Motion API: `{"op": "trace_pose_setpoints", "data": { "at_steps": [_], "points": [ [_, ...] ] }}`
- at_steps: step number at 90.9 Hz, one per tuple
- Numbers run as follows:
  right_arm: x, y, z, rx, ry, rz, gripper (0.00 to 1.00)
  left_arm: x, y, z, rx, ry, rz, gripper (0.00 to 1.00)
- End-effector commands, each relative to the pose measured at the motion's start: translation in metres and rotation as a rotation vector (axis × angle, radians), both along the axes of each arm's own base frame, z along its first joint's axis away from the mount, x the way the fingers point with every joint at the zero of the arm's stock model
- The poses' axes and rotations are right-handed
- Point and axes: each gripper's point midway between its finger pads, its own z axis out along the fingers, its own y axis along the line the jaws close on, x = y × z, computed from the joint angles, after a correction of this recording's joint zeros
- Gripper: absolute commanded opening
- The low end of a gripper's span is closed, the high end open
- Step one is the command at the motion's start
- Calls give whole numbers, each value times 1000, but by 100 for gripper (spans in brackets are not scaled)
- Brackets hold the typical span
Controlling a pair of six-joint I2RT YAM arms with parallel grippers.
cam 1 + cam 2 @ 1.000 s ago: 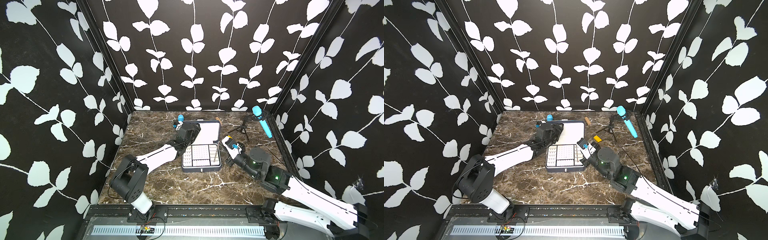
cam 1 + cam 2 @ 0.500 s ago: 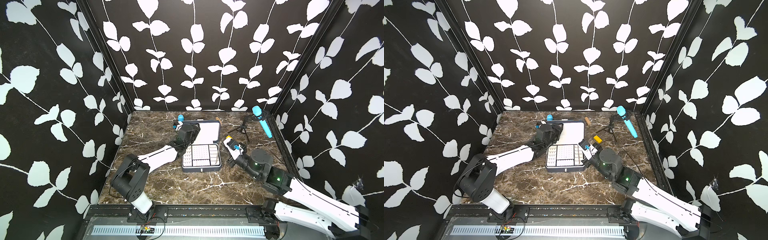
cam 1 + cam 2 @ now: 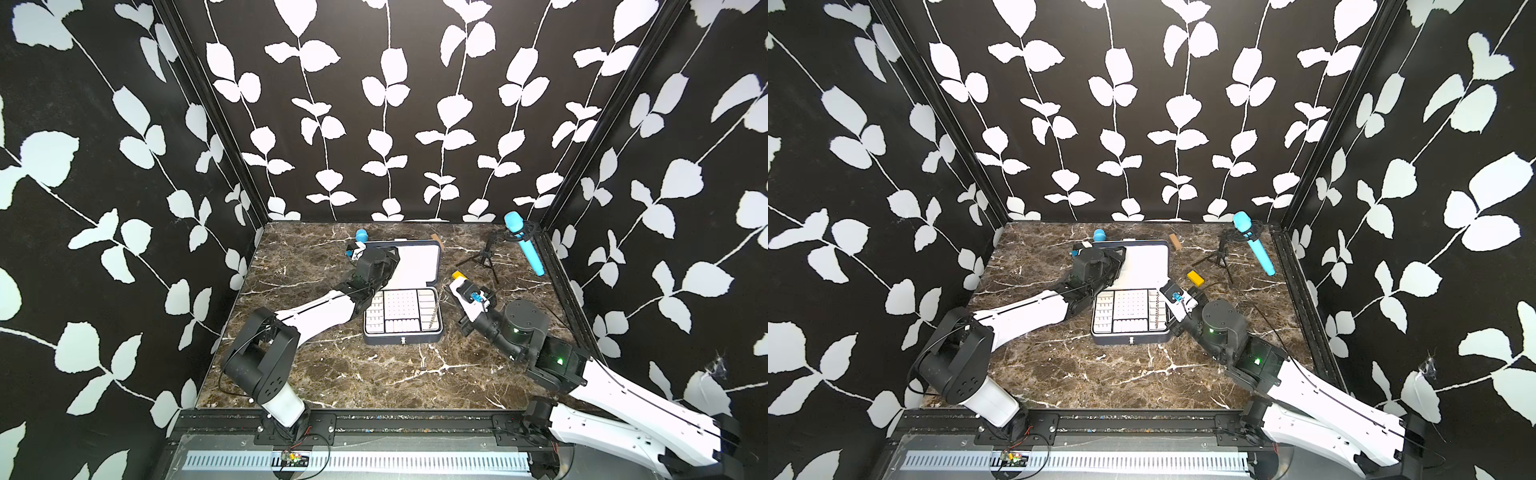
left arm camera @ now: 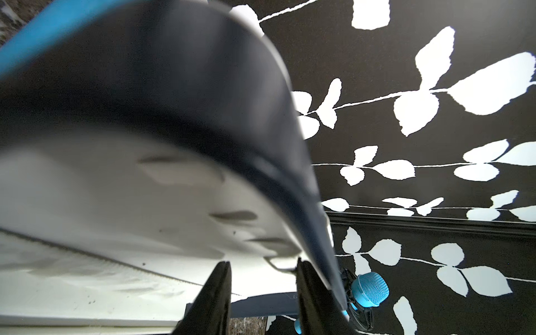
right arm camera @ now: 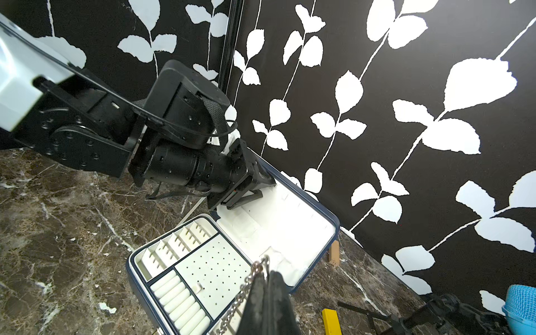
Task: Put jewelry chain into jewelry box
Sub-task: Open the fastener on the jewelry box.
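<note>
Jewelry chain [image 5: 242, 293]: thin silvery links, straight strand

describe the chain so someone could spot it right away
On the marble table sits an open navy box with a white tray. The chain hangs straight from the right gripper over the tray's right-hand slot, the only silvery metal thing among white compartments.

Left arm [image 3: 320, 309]: lying low, stretched toward the back. My left gripper [image 4: 262, 261] has its two black fingers [image 4: 220, 287] parted, with a clear gap between them. Right arm [image 3: 615, 386]: reaching in from the front corner, elbow bent. My right gripper [image 5: 268, 275] has its jaws pressed together, pinching the end of the jewelry chain [image 5: 240, 293].
</note>
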Motion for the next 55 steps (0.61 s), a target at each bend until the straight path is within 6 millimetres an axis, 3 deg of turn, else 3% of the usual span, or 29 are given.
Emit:
{"op": "trace_pose_setpoints", "data": {
  "at_steps": [1,55],
  "points": [
    [0,-4,12,44,-32,-16,0,-4,5,-7,55,36,-7,37],
    [-1,-7,11,51,-31,-20,0,-17,1,-19,85,74,-44,29]
  ]
}}
